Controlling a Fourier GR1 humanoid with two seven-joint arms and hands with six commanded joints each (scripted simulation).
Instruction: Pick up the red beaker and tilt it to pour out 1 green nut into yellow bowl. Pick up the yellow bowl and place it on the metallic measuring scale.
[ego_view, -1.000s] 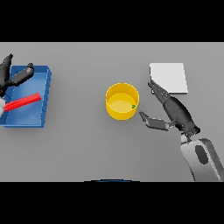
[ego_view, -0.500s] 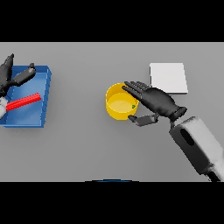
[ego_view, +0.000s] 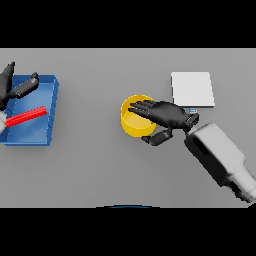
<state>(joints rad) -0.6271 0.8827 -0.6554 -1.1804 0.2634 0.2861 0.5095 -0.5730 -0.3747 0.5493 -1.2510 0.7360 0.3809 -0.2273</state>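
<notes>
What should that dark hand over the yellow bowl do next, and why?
Probably close round the round yellow bowl and lift it. The right hand already lies over its rim, thumb beside the wall, and the flat white square scale sits just beyond.

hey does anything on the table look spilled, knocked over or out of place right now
Nothing looks spilled. The red beaker lies on its side in the blue tray. The yellow bowl sits upright under the right hand.

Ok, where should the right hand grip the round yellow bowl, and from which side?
Probably by the rim and side wall nearest the right hand, coming from above on that side. The round yellow bowl stands upright and open-topped, so fingers can reach over the rim with the thumb low against the outer wall.
</notes>
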